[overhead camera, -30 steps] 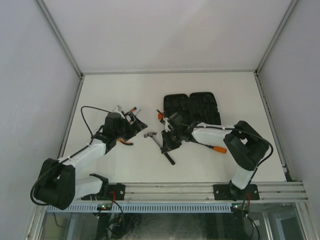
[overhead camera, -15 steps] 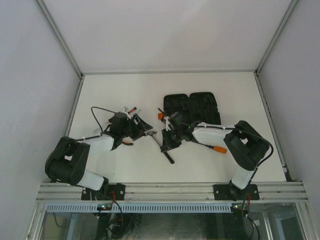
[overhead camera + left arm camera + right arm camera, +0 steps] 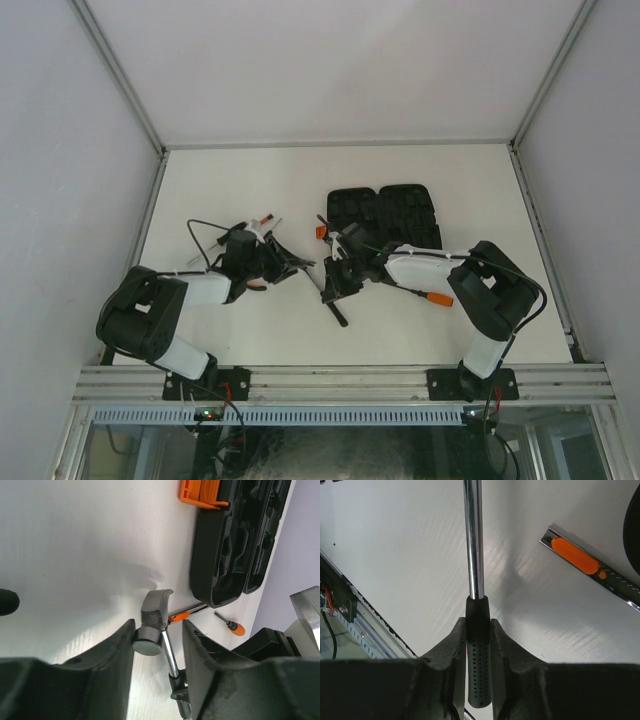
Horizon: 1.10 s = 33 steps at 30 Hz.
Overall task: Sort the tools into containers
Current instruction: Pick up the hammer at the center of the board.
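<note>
On table (image 3: 250,190), right end effector (image 3: 477,630) pinches hammer (image 3: 473,555); left end effector (image 3: 158,630), spread, straddles head.

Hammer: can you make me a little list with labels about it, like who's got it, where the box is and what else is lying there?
hammer: steel head and shaft, black grip
right gripper: shut on the hammer's black grip
left gripper: open, a finger on each side of the hammer head, not clamped
tool case: black, lying open on the table beyond the hammer
orange latch: on the case's edge
screwdriver: orange handle, on the table beside the case
</note>
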Each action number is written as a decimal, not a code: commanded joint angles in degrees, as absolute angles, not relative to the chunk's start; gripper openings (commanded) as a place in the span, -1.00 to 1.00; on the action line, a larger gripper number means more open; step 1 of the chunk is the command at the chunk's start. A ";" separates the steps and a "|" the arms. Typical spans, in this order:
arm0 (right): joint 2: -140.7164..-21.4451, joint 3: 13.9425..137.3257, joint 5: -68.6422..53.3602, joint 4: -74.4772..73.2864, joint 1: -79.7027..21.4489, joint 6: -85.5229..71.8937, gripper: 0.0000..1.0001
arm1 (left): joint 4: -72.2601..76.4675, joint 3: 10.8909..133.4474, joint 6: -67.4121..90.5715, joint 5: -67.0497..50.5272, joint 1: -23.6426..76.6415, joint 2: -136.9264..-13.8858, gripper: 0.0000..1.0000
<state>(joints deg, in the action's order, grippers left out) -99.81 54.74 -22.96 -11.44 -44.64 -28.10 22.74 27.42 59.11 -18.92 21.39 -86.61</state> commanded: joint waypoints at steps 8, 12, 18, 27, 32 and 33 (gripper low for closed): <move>-98.32 56.35 -21.35 -7.95 -45.45 -27.21 -1.00 | 27.58 27.37 60.16 -22.41 21.84 -89.17 -0.49; -97.79 56.39 -21.31 -8.21 -46.23 -25.64 -1.00 | 27.67 27.65 59.92 -22.32 21.89 -89.21 -0.65; -95.63 55.77 -19.71 -7.71 -47.27 -24.42 -0.88 | 28.14 27.32 58.85 -22.58 21.87 -86.75 -0.89; -89.47 51.83 -16.02 -2.14 -47.03 -25.12 -0.27 | 30.86 26.27 57.84 -25.44 21.96 -77.40 -0.99; -87.41 50.82 -15.47 0.65 -46.76 -25.13 -0.10 | 29.92 26.52 56.85 -26.09 22.07 -74.01 -0.99; -87.12 50.76 -15.20 1.00 -46.76 -25.03 -0.08 | 29.47 26.56 56.60 -26.10 22.03 -73.35 -0.99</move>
